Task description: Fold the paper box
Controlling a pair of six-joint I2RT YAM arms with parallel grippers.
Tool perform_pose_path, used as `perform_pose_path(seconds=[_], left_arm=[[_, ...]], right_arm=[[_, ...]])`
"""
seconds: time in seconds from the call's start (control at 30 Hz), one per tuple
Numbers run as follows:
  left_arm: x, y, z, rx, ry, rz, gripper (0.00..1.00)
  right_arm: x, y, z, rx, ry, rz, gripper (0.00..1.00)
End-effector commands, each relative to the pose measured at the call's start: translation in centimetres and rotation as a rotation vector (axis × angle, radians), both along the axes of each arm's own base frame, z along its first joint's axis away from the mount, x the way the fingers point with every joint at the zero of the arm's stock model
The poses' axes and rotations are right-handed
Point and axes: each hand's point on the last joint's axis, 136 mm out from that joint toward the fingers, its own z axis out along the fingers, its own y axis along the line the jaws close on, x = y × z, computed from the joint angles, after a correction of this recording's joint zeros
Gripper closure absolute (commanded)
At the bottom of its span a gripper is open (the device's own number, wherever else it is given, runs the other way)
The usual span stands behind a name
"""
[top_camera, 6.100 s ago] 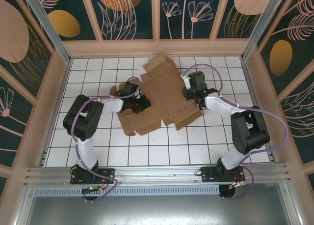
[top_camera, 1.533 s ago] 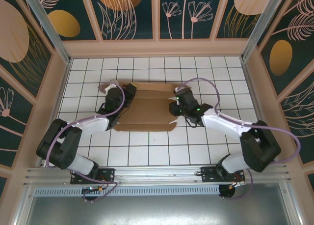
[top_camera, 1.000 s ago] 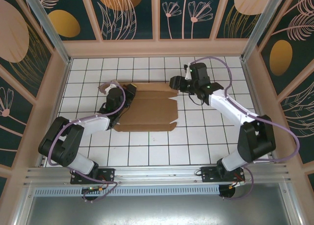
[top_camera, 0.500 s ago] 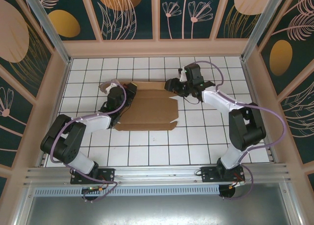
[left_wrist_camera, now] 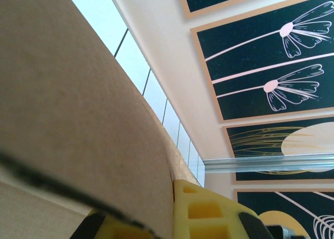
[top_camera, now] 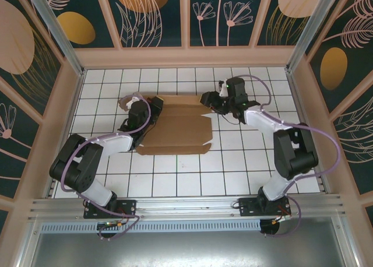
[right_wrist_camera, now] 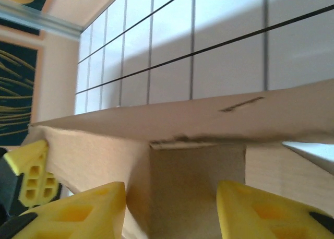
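Since six seconds back, the paper box (top_camera: 175, 130) has gone from a sprawled, skewed sheet to a squared-up rectangle. The right gripper (top_camera: 208, 99) has shifted from the box's right edge up to its far right corner.

Nearest the camera, both arm bases sit at the bottom of the top view, with bare white tiled table (top_camera: 175, 176) between them and the box. The box lies centre frame, its long side running left to right. Its near edge is flat on the tiles, with a small tab poking out at the lower right corner.

At the box's left end, the left gripper (top_camera: 140, 112) is clamped on it; the wrist view shows a cardboard panel (left_wrist_camera: 78, 119) pinched between the yellow fingers (left_wrist_camera: 206, 213).

Farther back, the right gripper (right_wrist_camera: 172, 207) has its fingers (right_wrist_camera: 88, 210) apart, lined up on a short upright flap (right_wrist_camera: 198, 171) under a folded-over strip. Nothing looks squeezed there.

Progress, judged: the main panels look creased and gathered, roughly midway. Far side wall seems partly raised. End flaps, near wall and lid look unfinished, and no closed box shape yet. Whether the far wall is tucked in is unclear.
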Motion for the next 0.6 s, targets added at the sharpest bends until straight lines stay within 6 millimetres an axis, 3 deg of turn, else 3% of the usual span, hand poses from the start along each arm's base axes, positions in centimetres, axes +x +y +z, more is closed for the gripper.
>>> perform_pose_path(seconds=[0.0,0.1,0.27,0.37,0.57], left_arm=[[0.3,0.3,-1.9,0.069,0.048,0.014,1.0],[0.4,0.2,-1.9,0.071,0.048,0.013,1.0],[0.8,0.0,-2.1,0.072,0.057,0.014,1.0],[1.0,-0.1,-1.8,0.078,0.054,0.013,1.0],[1.0,-0.1,-1.7,0.082,0.055,0.012,1.0]], right_arm=[[-0.4,-3.2,2.0,-0.123,-0.136,-0.08,0.51],[-1.4,-4.9,0.7,-0.181,-0.152,-0.125,0.64],[-1.7,-5.8,-3.6,-0.245,-0.062,-0.16,0.93],[-1.0,-5.1,-5.3,-0.28,-0.03,-0.157,0.95],[0.6,-2.4,-6.4,-0.268,-0.027,-0.134,0.93]])
